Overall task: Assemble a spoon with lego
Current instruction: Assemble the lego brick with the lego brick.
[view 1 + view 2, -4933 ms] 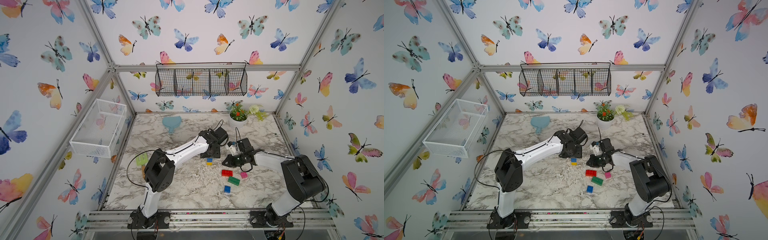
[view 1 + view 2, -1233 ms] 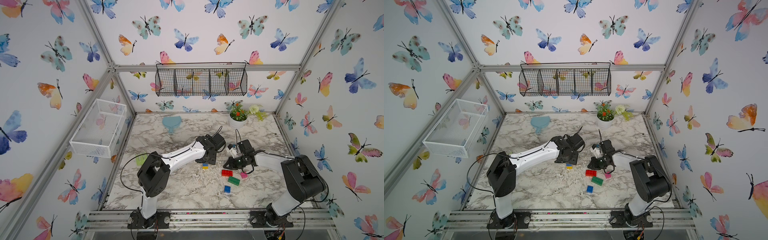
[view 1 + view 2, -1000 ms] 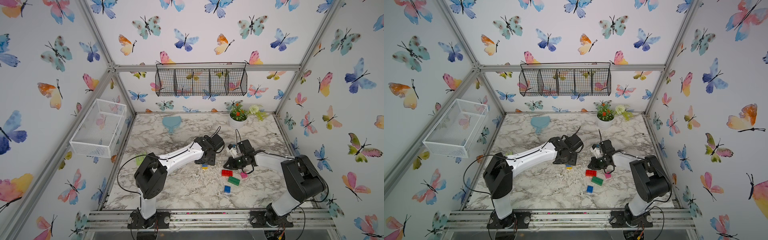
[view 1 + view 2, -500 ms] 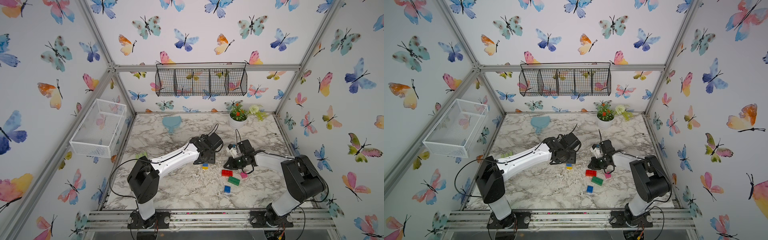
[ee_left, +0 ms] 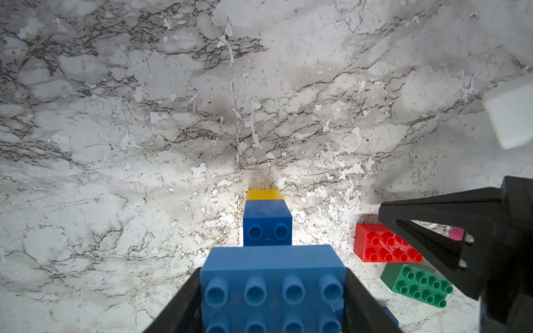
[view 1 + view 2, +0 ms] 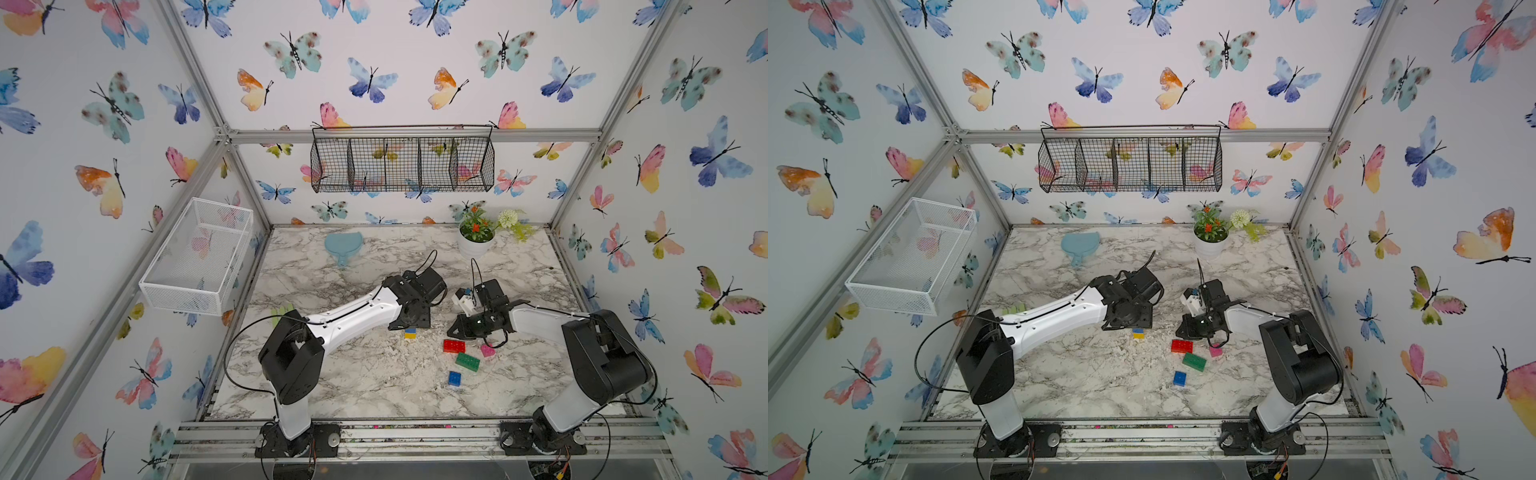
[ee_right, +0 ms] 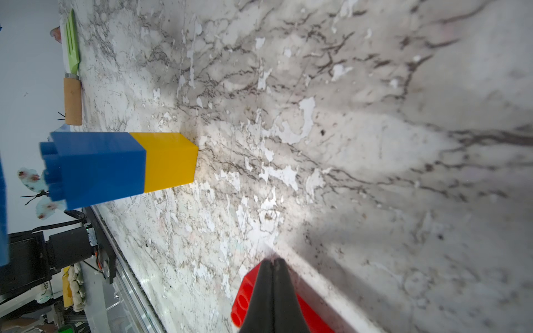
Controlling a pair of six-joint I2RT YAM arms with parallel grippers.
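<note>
Four loose bricks lie on the marble table, right of centre, and none is joined to another. Nearest is the small blue brick. Just beyond it lies the green brick, then the red brick. The pink brick lies just right of those two.

The right gripper is fully closed, fingers pressed together with nothing between them. Its tips sit over the far edge of the red brick. Whether they touch it cannot be told.

Left of the red brick and slightly farther stands the yellow-and-blue stack. It is a blue brick pressed onto a yellow one, upright, with the yellow base on the table and the studs up. It is the only joined part of the spoon.

The left gripper is partly open and clamps the long light-blue brick, with a finger against each side. The brick is held just above the stack. The right wrist view shows a gap between them.

The green pronged utensil lies at the left edge, partly hidden by the left arm. The teal paddle lies far left of centre and the flower pot stands far right. The black wire basket hangs on the far wall and the white mesh basket on the left wall.
</note>
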